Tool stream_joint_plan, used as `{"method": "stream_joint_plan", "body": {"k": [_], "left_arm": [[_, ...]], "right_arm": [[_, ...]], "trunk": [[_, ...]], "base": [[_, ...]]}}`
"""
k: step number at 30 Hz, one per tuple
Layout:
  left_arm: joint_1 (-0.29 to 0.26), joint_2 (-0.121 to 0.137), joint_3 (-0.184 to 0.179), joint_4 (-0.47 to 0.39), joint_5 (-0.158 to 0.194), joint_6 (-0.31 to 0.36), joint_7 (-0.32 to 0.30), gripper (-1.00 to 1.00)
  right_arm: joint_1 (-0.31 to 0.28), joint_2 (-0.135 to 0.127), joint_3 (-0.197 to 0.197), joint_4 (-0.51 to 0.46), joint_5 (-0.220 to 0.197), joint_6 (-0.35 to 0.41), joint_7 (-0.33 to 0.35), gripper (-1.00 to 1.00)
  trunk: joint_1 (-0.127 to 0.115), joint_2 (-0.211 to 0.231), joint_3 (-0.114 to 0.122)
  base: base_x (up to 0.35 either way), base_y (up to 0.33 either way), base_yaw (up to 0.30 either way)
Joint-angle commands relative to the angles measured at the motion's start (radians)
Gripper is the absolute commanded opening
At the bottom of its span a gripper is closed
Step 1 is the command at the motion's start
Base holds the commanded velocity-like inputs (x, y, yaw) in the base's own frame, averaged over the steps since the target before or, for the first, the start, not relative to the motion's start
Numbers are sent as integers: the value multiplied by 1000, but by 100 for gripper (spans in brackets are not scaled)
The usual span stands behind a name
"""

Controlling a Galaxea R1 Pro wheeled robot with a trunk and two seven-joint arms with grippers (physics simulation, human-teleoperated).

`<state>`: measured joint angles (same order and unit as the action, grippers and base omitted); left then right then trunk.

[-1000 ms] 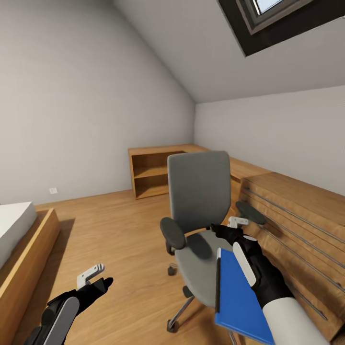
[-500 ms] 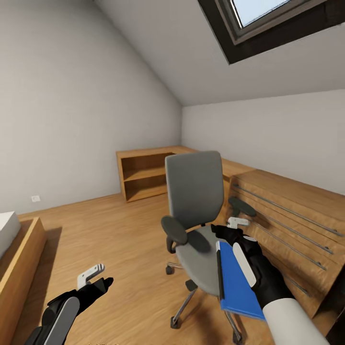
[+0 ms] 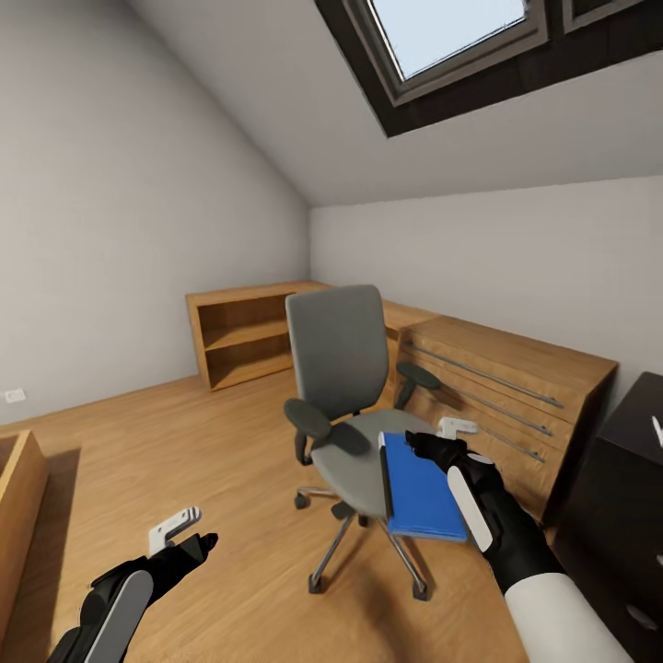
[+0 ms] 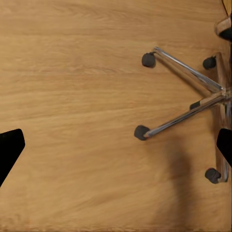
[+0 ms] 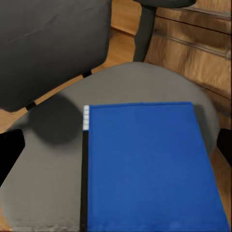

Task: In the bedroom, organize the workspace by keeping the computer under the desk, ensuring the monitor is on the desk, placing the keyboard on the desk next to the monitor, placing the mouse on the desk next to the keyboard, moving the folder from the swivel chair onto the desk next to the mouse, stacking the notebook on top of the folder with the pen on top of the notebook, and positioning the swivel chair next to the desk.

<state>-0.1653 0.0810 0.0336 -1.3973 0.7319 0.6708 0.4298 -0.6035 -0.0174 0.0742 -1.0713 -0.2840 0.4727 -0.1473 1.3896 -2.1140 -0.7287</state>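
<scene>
The grey swivel chair stands on the oak floor ahead of me, its chrome base close to my left gripper. The blue folder lies on the seat, dark spine toward the chair's middle, its near end reaching past the seat's edge. My right gripper hovers open just above the folder's far right corner, fingers spread wide and holding nothing. Low at the left, my left gripper is open over bare floor. The desk's dark end shows at the right edge, with a thin white pen-like stick on top.
Low oak drawer cabinets run along the wall behind the chair, and an open oak shelf unit fills the corner. A bed frame's corner sits at the far left. A skylight is overhead. Open floor lies left of the chair.
The whole view has swung right and drawn back: chair and folder look smaller and farther left, the bed has mostly slid out, and the dark desk end has appeared. Both grippers keep their pose.
</scene>
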Motion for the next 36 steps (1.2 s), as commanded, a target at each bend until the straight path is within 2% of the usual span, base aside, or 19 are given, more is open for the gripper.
{"method": "stream_joint_plan", "body": {"k": [1,7,21,30,34,36], "left_arm": [[0,0,0,-2,11,3,9,100],[0,0,0,-2,11,3,9,100],[0,1,1,-2,10,4,9,100],[0,2,8,-3,11,8,10,100],[0,2,32,-6,12,9,10,100],[0,2,36,-6,12,9,10,100]], "right_arm": [[-1,-1,4,-1,-10,3,-10,100],[-1,-1,4,0,-10,3,-9,100],[0,0,4,4,-10,3,-9,100],[0,2,5,5,-9,3,-9,100],[1,2,6,5,-10,3,-9,100],[1,1,5,5,-10,3,-9,100]], "trunk": [[-1,-1,-1],[-1,-1,-1],[-1,-1,-1],[-1,-1,-1],[-1,-1,-1],[7,-15,-7]], "base": [[-278,6,-289],[-141,2,-291],[-13,0,-282],[0,0,-59],[0,0,-2],[0,0,0]]}}
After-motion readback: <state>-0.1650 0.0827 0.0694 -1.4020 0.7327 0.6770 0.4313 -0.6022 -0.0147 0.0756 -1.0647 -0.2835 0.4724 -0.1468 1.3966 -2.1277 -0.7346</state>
